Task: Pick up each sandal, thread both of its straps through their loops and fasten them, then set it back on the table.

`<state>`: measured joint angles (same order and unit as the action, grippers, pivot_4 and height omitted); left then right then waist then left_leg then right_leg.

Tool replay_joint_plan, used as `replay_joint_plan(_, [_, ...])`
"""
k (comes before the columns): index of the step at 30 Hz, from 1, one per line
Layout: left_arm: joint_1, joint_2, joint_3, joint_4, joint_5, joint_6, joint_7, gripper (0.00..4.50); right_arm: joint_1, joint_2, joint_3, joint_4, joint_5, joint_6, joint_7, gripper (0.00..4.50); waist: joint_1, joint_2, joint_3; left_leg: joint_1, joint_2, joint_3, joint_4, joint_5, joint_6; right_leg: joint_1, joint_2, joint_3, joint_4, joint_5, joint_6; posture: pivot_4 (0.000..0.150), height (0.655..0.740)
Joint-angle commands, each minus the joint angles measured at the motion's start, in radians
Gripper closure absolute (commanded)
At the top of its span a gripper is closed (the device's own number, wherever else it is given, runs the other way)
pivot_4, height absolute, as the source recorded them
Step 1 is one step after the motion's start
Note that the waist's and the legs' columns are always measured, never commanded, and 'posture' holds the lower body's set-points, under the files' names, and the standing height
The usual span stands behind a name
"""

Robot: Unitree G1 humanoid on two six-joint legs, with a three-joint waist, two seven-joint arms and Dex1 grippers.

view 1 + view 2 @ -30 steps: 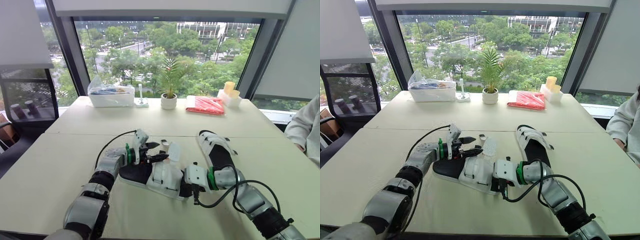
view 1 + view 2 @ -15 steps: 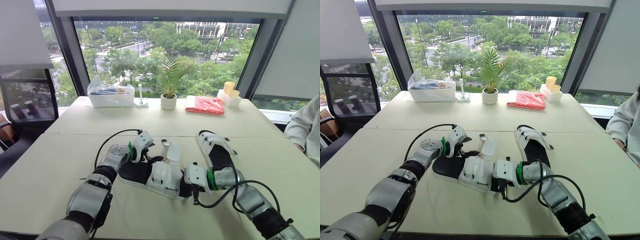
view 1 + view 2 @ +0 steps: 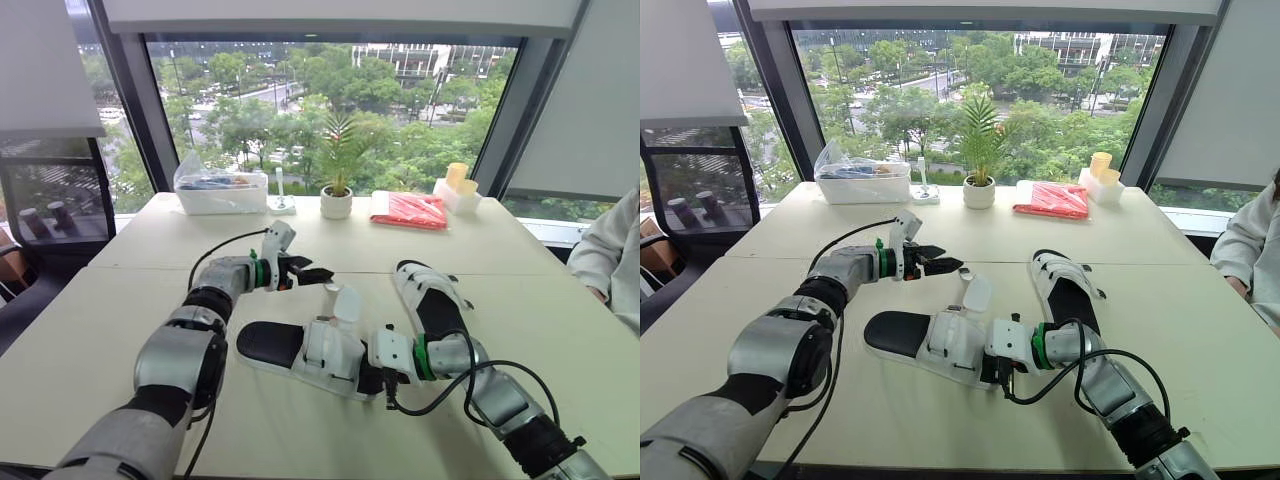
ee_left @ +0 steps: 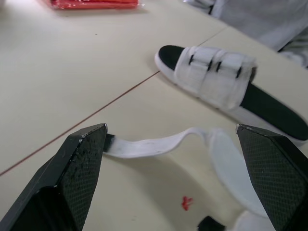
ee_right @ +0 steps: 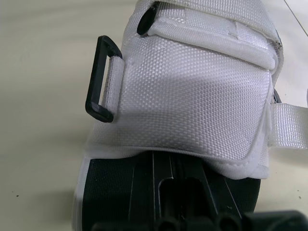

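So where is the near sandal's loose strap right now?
Head views: the loose strap lies on the table at centre, running from the near sandal toward the left gripper, left of the other sandal.

No text, label, brand, number or sign can be read. The white-strapped, black-soled sandal (image 5: 192,96) shows only plain woven fabric close up. The flat red packet (image 3: 411,210) and the clear plastic box (image 3: 222,190) by the window are too small to make out any print. A small red mark (image 4: 186,202) on the pale tabletop (image 4: 72,86) has no shape that reads as a letter or figure.
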<state>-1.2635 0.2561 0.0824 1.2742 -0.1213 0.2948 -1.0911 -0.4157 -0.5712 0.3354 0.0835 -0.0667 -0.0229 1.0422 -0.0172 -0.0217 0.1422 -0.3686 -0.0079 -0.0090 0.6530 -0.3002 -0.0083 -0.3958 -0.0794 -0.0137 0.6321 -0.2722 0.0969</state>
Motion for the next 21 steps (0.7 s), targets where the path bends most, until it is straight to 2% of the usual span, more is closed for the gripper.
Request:
replay_joint_plan(1, [-0.014, -0.012, -0.010, -0.017, -0.001, 0.095, -0.064, 0.08, 0.047, -0.001, 0.096, 0.090, -0.073, 0.038, 0.027, 4.50, 0.000, 0.000, 0.000, 0.000, 0.000, 0.000, 0.000, 0.000, 0.000, 0.000, 0.000, 0.000, 0.000, 0.000, 0.000, 0.150, 0.7374])
replay_joint_plan(6, [0.006, -0.053, -0.038, -0.024, 0.018, 0.162, -0.087, 0.08, 0.050, 0.002, 0.097, 0.089, -0.074, 0.041, 0.023, 4.50, 0.000, 0.000, 0.000, 0.000, 0.000, 0.000, 0.000, 0.000, 0.000, 0.000, 0.000, 0.000, 0.000, 0.000, 0.000, 0.150, 0.7374])
replay_joint_plan(10, [0.006, -0.101, -0.041, -0.010, 0.027, 0.174, -0.048, 0.08, 0.059, 0.002, 0.096, 0.079, -0.074, 0.047, 0.019, 4.50, -0.001, 0.000, 0.000, 0.000, 0.000, 0.000, 0.000, 0.000, 0.000, 0.000, 0.000, 0.000, 0.000, 0.000, 0.000, 0.150, 0.7374])
replay_joint_plan(14, [-0.011, -0.149, -0.012, 0.009, 0.012, 0.192, 0.021, 0.08, 0.065, 0.000, 0.095, 0.072, -0.074, 0.051, 0.016, 4.50, 0.000, 0.000, 0.000, 0.000, 0.001, 0.000, 0.000, 0.000, 0.000, 0.000, 0.000, 0.000, 0.000, 0.000, 0.000, 0.150, 0.7374])
replay_joint_plan(21, [-0.044, -0.200, 0.124, 0.038, -0.066, 0.196, 0.231, 0.08, 0.076, -0.005, 0.092, 0.050, -0.073, 0.065, 0.008, 4.50, 0.000, 0.000, 0.000, 0.000, 0.002, 0.000, 0.000, 0.000, 0.000, 0.000, 0.000, 0.000, 0.000, 0.000, 0.000, 0.150, 0.7374])
